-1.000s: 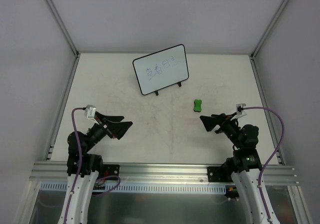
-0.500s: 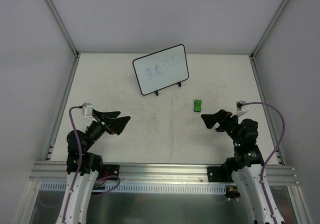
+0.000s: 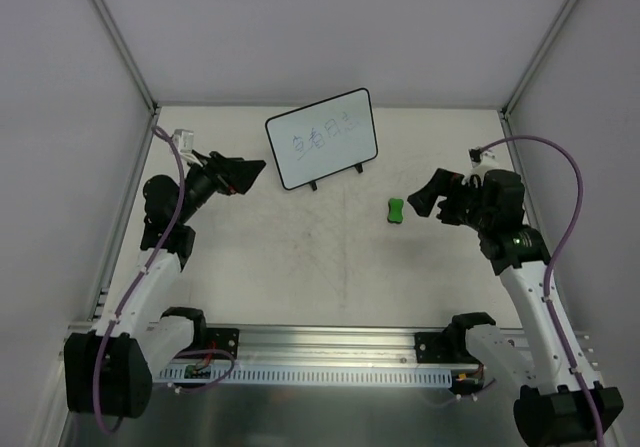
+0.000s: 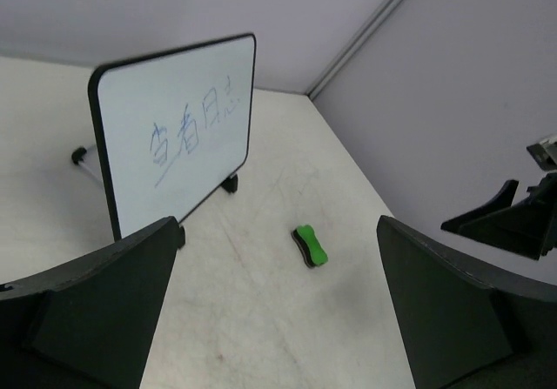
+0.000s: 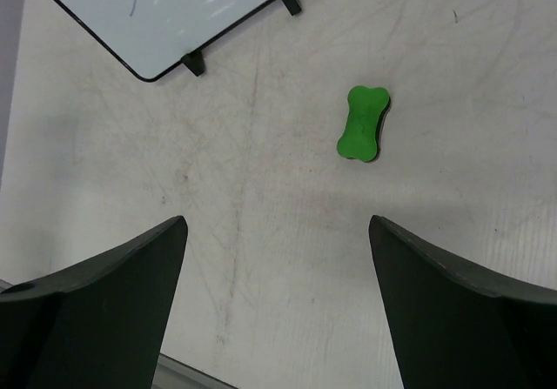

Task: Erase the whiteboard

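The whiteboard (image 3: 322, 138) stands tilted on two black feet at the back middle of the table, with blue-green writing on it. It also shows in the left wrist view (image 4: 174, 132) and partly in the right wrist view (image 5: 174, 6). A small green eraser (image 3: 397, 210) lies on the table to its right, also seen in the left wrist view (image 4: 310, 244) and the right wrist view (image 5: 363, 123). My left gripper (image 3: 250, 172) is open and empty, raised just left of the board. My right gripper (image 3: 424, 200) is open and empty, raised just right of the eraser.
The table (image 3: 300, 257) is off-white and scuffed. Grey walls with aluminium posts (image 3: 118, 37) close in the left, right and back sides. An aluminium rail (image 3: 320, 342) runs along the near edge.
Both arms have risen and reached away from the near edge. The left gripper moved up to the board's left edge; the right gripper moved up beside the eraser. Both stayed open.
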Robot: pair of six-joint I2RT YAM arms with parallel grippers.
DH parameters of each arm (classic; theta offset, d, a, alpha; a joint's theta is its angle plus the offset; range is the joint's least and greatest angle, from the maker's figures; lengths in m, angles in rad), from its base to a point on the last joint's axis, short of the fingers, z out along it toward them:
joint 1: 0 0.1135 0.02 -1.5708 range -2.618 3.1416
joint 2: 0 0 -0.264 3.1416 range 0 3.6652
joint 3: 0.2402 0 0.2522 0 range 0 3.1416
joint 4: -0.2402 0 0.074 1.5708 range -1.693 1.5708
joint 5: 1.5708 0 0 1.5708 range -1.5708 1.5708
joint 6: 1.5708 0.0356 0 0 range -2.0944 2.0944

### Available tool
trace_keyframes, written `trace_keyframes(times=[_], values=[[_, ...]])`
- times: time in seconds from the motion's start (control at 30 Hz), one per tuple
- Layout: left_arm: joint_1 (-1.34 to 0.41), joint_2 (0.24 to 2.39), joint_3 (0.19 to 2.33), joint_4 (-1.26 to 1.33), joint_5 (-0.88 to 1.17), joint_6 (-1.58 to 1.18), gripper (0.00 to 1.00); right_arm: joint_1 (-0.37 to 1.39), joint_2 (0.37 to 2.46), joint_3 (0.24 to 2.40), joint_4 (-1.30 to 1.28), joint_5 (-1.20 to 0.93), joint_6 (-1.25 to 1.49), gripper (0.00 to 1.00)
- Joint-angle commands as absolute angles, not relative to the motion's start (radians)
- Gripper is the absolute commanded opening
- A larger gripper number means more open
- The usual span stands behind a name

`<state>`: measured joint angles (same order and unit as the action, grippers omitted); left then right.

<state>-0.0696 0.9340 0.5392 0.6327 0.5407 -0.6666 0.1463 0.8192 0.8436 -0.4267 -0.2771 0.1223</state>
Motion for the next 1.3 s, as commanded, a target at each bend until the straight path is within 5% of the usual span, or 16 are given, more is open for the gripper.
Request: trace_keyframes(times=[0.0,0.27,0.77,1.27], values=[[-0.054,1.093,0.705,0.788,0.578,-0.610,0.99,0.175,0.921,0.937,-0.570,-0.212,0.066,0.89],[-0.006,1.402,0.963,0.883,0.690,-0.672,0.96,0.253,1.075,1.048,-0.612,-0.072,0.057,0.88],[0.023,1.750,0.991,1.193,0.755,-0.681,0.94,0.319,1.345,1.215,-0.695,0.110,0.020,0.91],[0.023,1.890,1.081,1.186,0.784,-0.681,0.90,0.334,1.601,1.310,-0.689,0.156,0.014,0.74]])
